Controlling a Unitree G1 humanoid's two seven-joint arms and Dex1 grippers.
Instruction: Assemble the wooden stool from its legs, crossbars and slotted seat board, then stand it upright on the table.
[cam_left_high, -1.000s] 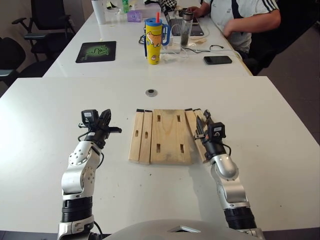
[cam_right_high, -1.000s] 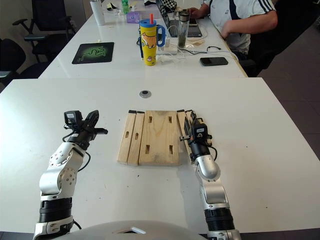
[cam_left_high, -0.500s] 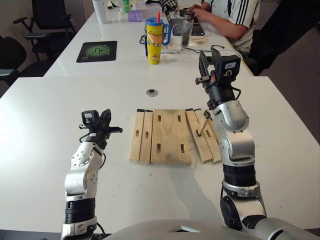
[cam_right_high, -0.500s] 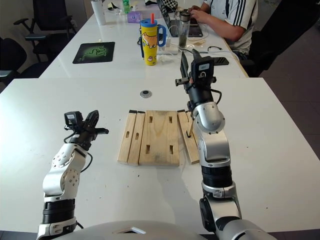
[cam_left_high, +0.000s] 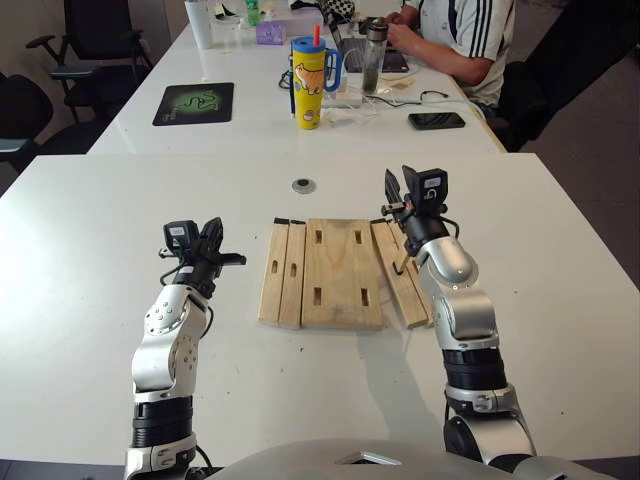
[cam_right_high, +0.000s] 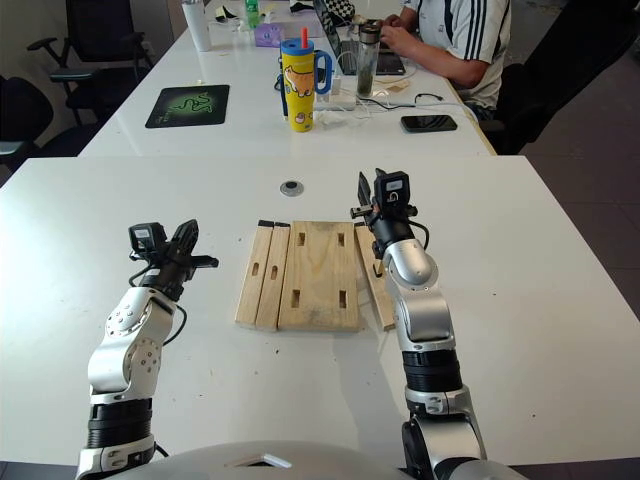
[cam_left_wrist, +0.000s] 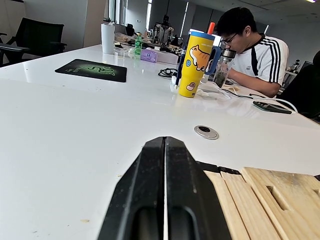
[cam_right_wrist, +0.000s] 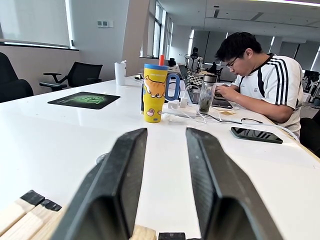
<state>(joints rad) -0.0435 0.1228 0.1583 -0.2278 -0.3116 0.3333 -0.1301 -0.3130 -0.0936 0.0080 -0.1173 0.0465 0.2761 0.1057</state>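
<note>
The left tool is clenched, empty, left of the slotted seat board on the worktop. The right tool, released, hangs over the right-hand slats.

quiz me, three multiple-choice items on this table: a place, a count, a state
1. Where is the seat board?
A left of all planks
B between left planks and right planks
C right of all planks
2. How many slots has the seat board?
A two
B four
C six
3. The right gripper is:
A shut on a plank
B shut, empty
C open
Answers: 1 B, planks flank it on both sides; 2 B, two rows of two; 3 C, a gap shows between its fingers.
</note>
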